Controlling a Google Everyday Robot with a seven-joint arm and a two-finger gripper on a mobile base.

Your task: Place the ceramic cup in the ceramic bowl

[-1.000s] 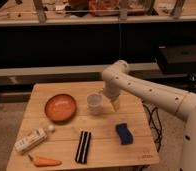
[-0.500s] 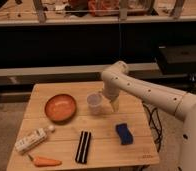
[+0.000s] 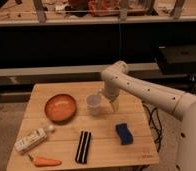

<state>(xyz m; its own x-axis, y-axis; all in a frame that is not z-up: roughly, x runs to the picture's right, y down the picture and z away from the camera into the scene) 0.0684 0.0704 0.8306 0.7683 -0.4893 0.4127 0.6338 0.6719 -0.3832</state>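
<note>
**Tool beside cup, cup outside bowl**

Tool [image 3: 113, 105] hangs low over the tabletop [image 3: 66, 134], just right of the ceramic cup [image 3: 93, 104], at or against its rim; contact not resolvable. Whether the tool is spread or pressed together: cannot tell.

White arm [image 3: 141, 91] reaches in from the right.

Cup stands upright on the wood, just right of the ceramic bowl [image 3: 60, 107], apart from it. The orange bowl has nothing in it.

Nearer edge: blue sponge [image 3: 123, 133] to the right, black flat bar [image 3: 83, 147] in the middle, white bottle [image 3: 33, 140] lying at left, carrot [image 3: 45, 161] at the front left corner.

Room: dim, dark shelving behind, cluttered upper shelf [image 3: 91, 20], cables [image 3: 153, 120] hanging right of the tabletop.
</note>
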